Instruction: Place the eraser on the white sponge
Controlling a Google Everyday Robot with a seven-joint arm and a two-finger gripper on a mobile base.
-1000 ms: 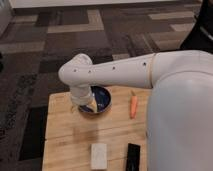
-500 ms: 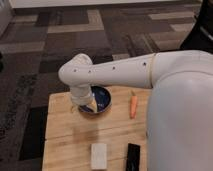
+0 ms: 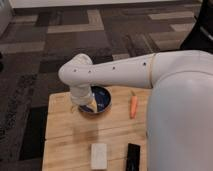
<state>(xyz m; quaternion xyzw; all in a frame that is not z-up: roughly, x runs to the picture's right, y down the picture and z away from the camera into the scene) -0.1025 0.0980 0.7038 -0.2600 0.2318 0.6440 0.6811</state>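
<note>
The pincer (image 3: 84, 103) hangs left of centre over a dark bowl (image 3: 104, 97) on the table (image 3: 65, 135); it is part open, and any hold cannot be told. The eraser (image 3: 132, 156) lies at bottom centre, just right of the white sponge (image 3: 98, 155), not touching it.

Wooden table (image 3: 70, 135), blue bowl (image 3: 103, 97) (gripper (image 3: 86, 105) over it), carrot (image 3: 133, 105), white sponge (image 3: 98, 155), eraser (image 3: 132, 156) alongside

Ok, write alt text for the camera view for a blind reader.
A white robot arm reaches over a wooden table, its gripper well above a dark blue bowl. At the near edge the black eraser lies beside the white sponge, not touching; an orange carrot lies by the bowl.
</note>
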